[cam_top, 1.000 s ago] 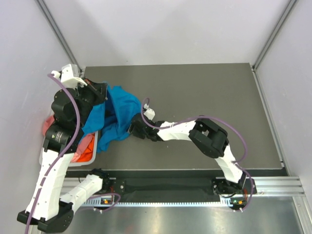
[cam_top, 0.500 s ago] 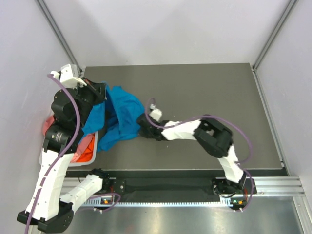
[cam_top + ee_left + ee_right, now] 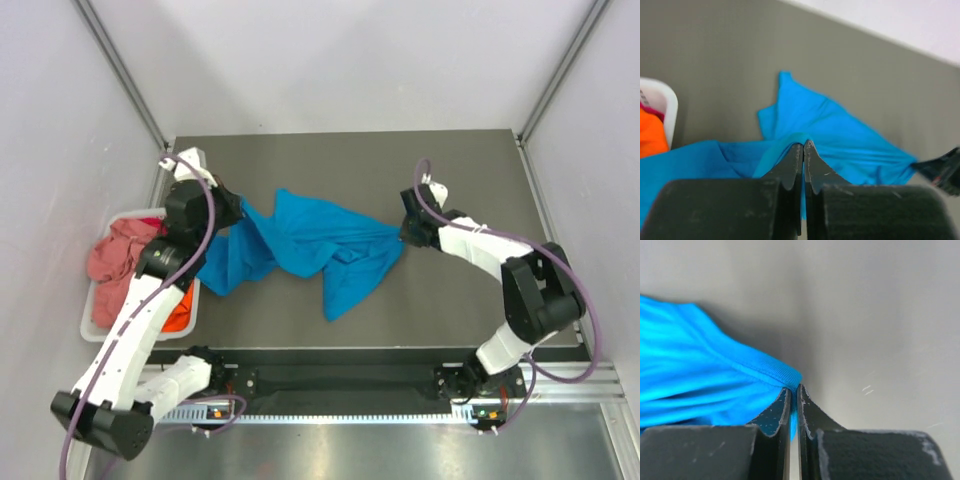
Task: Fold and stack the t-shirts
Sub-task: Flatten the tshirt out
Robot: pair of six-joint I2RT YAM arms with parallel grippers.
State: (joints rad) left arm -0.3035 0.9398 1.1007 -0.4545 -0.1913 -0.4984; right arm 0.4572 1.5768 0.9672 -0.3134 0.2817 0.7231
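Note:
A turquoise-blue t-shirt (image 3: 300,245) lies crumpled and stretched across the dark table between my two grippers. My left gripper (image 3: 232,212) is shut on its left part; in the left wrist view (image 3: 803,144) cloth is pinched between the tips and the shirt (image 3: 840,145) spreads beyond. My right gripper (image 3: 403,233) is shut on the shirt's right hem; the right wrist view (image 3: 794,387) shows the ribbed blue edge (image 3: 740,365) clamped. A salmon-pink shirt (image 3: 118,255) and an orange shirt (image 3: 178,312) lie in the basket at the left.
A white plastic basket (image 3: 92,322) stands on the table's left side, its rim (image 3: 671,107) showing in the left wrist view. Grey walls enclose the table (image 3: 470,180) on three sides. A metal rail runs along the near edge.
The right gripper has pulled the blue shirt's edge far to the right, stretching it out of the basket area across the table. The left arm has lowered and shifted right with its hold.

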